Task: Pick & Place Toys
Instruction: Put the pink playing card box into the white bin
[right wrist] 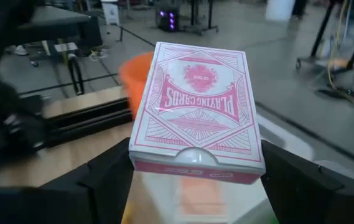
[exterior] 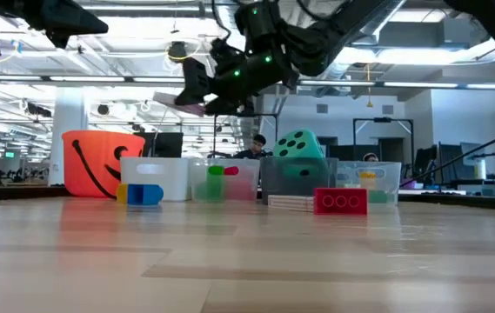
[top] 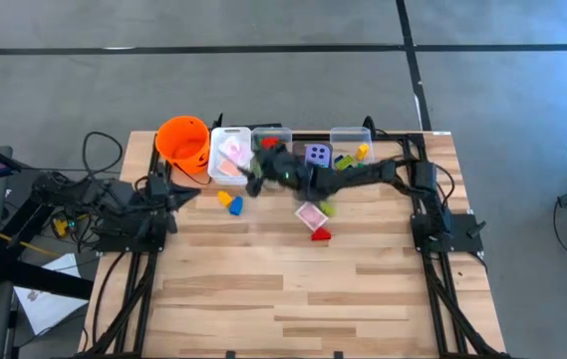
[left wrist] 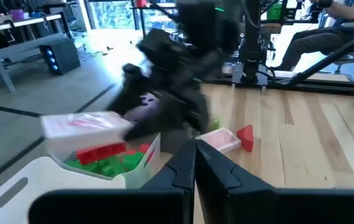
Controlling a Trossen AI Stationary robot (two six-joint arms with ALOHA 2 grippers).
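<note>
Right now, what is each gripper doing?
Left gripper: closed, holding nothing, parked at the table's left edge.
Right gripper: holding a pink-white card deck above the bins.

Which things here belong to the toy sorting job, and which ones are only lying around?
Part of the job:
- pack of playing cards, held in the right tool
- second card pack on the table
- red brick
- yellow and blue bricks
- purple die in a bin
- teal die
- clear bins

Only lying around:
- orange bucket
- cables

The right gripper (left wrist: 158,81) smears into blur; the bin (right wrist: 288,143) beneath the card pack (right wrist: 198,109) stays in view.
</note>
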